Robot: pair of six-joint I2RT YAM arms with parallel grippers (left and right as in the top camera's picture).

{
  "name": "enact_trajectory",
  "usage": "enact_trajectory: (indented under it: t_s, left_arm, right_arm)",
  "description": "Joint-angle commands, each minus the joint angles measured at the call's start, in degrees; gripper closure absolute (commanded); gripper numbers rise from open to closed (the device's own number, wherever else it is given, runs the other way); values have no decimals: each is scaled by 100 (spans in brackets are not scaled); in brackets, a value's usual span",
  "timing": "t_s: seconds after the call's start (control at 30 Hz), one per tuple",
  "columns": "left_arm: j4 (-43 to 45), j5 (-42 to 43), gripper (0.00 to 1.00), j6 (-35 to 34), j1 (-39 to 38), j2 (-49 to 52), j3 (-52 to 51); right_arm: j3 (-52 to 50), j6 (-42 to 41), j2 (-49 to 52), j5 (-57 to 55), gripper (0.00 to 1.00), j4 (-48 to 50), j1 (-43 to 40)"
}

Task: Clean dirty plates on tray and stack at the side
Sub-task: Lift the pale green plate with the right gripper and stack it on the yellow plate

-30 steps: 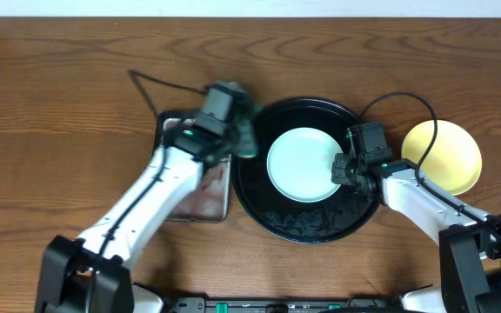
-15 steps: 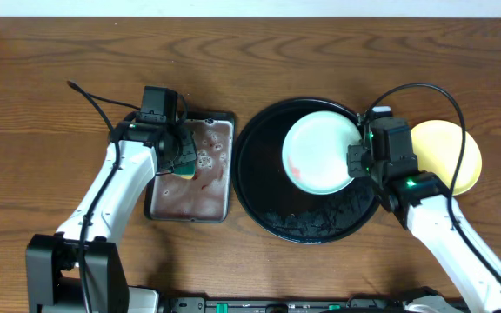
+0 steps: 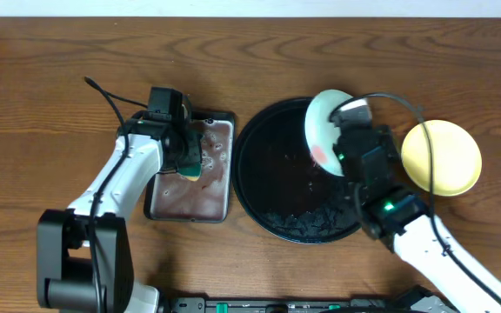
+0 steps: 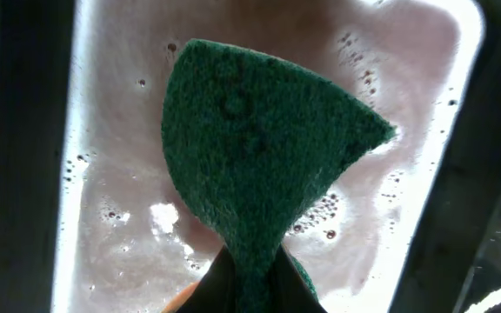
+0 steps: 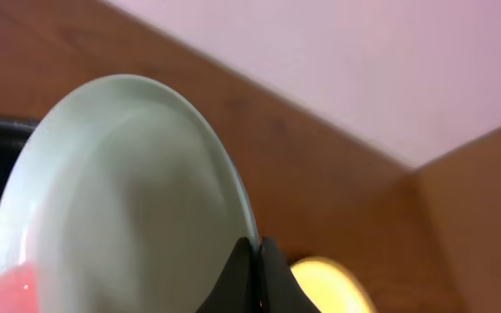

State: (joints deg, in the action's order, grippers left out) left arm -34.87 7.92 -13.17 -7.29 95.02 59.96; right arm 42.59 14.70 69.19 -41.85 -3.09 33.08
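My right gripper is shut on the rim of a pale mint-blue plate and holds it tilted up on edge above the right part of the round black tray. The plate has a red smear low on its face; the right gripper's jaws pinch its rim. A yellow plate lies on the wood right of the tray. My left gripper is shut on a green scouring sponge over the metal pan.
The rectangular metal pan holds cloudy reddish water with bubbles, left of the tray. The tray floor has wet specks near its front. Bare wood tabletop lies all around. A pale wall shows behind the table.
My right gripper lifted the mint-blue plate off the tray and tilted it up on edge. My left gripper carried the sponge from the tray's edge to over the metal pan.
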Motion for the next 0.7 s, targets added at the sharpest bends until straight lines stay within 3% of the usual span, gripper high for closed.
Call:
enact_trajectory:
  t_s: [0.0, 0.23, 0.67]
  left_arm:
    - [2, 66, 93, 109, -15, 79, -52]
    - [2, 66, 92, 107, -17, 85, -52]
    - [-2, 144, 92, 111, -17, 85, -52]
  right_arm:
    - [72, 1379, -105, -997, 99, 511, 498]
    - [72, 2671, -105, -1241, 99, 1226, 1113]
    - [72, 2758, -105, -1368, 99, 1300, 1196]
